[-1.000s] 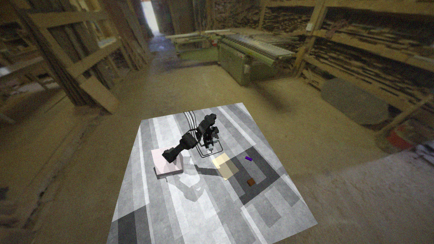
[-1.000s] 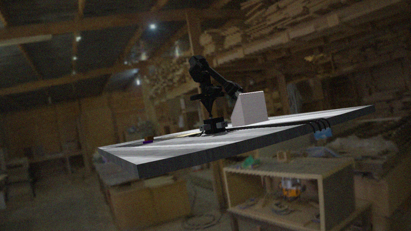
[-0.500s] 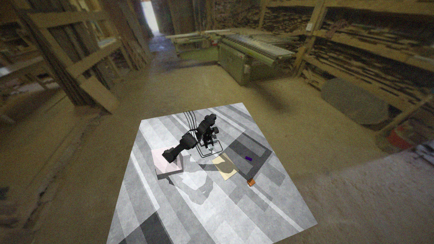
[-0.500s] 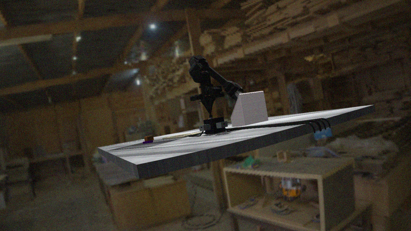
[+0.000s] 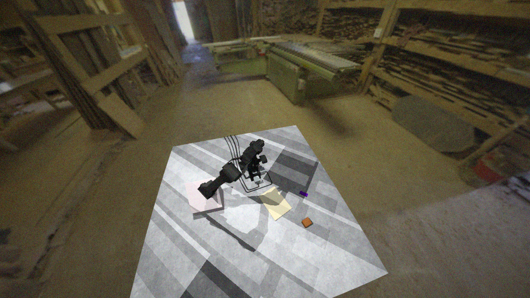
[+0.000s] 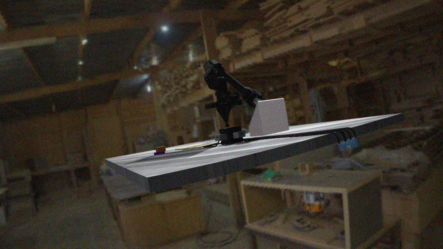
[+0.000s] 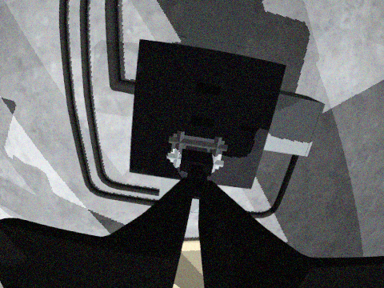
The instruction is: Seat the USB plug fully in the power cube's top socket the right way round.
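The black power cube (image 6: pixel 230 132) (image 7: pixel 172 80) stands on the table, with two dark slots in its top in the wrist view. A light metal-coloured frame (image 7: pixel 198 141) shows at the cube's near side, around the dark USB plug (image 7: pixel 196 158). My gripper (image 7: pixel 195 188) (image 6: pixel 227 124) points down over the cube, its fingertips shut on the plug just above the cube top. The fingertips hide part of the plug. How deep it sits and which way round it faces cannot be told. In the top view the arm largely hides the cube.
A grey plug (image 7: pixel 290 145) sticks out of the cube's right side. Black cables (image 7: pixel 72 100) (image 6: pixel 294 135) run beside the cube and over the table edge. A pale pink block (image 5: pixel 198 196) (image 6: pixel 274 117), yellow sheet (image 5: pixel 277 212), purple block (image 5: pixel 303 193) (image 6: pixel 159 153) and orange block (image 5: pixel 307 222) (image 6: pixel 160 149) are also there.
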Motion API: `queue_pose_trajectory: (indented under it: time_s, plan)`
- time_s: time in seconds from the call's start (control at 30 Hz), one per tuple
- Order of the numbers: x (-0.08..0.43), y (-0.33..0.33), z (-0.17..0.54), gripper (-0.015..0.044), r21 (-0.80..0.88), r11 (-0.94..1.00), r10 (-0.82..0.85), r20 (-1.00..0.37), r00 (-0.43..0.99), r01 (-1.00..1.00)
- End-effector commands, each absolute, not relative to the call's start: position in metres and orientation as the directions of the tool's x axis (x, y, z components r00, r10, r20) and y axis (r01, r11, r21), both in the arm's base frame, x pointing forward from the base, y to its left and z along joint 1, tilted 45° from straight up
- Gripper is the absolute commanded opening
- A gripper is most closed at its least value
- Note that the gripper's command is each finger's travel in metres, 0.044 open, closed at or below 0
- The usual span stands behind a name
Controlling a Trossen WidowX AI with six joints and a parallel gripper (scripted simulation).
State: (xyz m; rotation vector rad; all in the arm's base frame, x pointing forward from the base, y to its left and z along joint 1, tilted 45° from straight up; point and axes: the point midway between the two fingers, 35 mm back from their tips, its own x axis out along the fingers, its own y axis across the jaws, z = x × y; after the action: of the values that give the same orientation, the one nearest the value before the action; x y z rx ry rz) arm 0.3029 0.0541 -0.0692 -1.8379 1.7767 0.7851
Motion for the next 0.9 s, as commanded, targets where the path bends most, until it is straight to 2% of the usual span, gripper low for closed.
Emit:
queue_pose_trajectory:
  time_s: [0.0,0.87]
  plan:
    - [0.3031,0.053,-0.0701,0.0,0.062,-0.061,-0.734,-0.68,0.002,-0.996]
    - [0.3031,0.0508,-0.0723,0.0,0.062,-0.061,-0.734,-0.68,0.003,-0.996]
